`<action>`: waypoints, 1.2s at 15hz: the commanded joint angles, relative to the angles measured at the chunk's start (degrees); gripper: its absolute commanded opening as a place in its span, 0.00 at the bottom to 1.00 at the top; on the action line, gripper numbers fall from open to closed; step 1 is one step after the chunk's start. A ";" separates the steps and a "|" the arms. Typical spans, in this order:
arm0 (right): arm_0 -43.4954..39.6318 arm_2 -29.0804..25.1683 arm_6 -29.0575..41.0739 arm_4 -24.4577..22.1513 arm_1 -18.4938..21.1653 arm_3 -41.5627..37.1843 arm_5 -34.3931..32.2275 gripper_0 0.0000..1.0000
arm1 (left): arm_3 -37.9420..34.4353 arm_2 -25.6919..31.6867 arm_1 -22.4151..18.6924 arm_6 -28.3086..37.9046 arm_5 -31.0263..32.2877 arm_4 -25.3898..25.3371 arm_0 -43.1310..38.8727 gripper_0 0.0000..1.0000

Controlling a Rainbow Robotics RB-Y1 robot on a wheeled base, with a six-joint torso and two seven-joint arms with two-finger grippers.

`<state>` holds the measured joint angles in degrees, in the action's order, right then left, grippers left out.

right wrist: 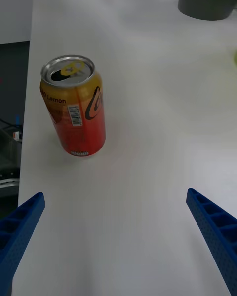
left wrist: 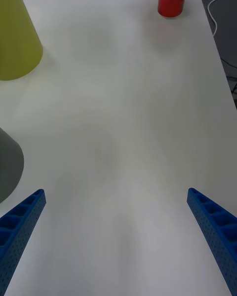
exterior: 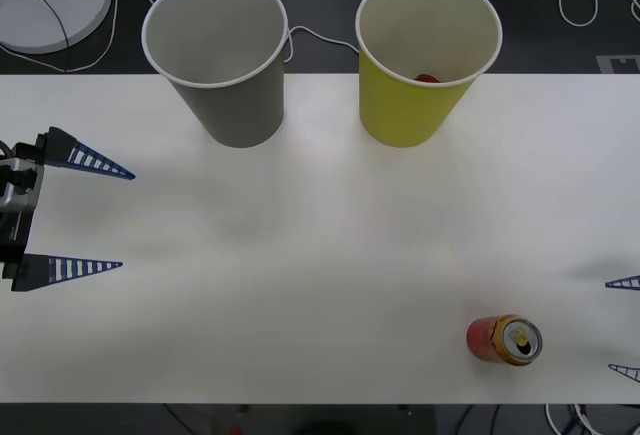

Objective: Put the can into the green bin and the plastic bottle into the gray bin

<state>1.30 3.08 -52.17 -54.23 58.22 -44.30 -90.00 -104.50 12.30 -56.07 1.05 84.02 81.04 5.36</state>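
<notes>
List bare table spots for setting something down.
Widest free patch: mid-table, between the open left gripper, the can and the bins. Also bare right of the green bin. Tight: between the gray bin and green bin, and between can and right gripper.

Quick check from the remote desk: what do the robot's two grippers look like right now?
The left gripper has two blue, ribbed, wedge-shaped fingers tapering to points, on a black and grey metal mount. The right gripper has matching blue ribbed fingers with open ladder-like cells.
</notes>
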 commanded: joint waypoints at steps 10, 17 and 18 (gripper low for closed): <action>0.45 0.35 -1.53 0.53 -10.58 2.99 0.00 1.00 | 0.00 0.00 0.00 0.00 0.00 0.00 0.00 1.00; 1.24 1.93 -1.89 0.53 -16.12 3.08 0.00 1.00 | 0.00 0.00 0.00 0.00 0.00 0.00 0.00 1.00; 1.24 1.93 -1.89 0.53 -16.82 2.99 0.00 1.00 | 0.00 0.00 0.00 0.00 0.00 0.00 0.00 1.00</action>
<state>2.53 4.99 -54.05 -53.68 41.92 -41.25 -90.00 -104.50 12.30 -56.07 1.05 84.02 81.04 5.36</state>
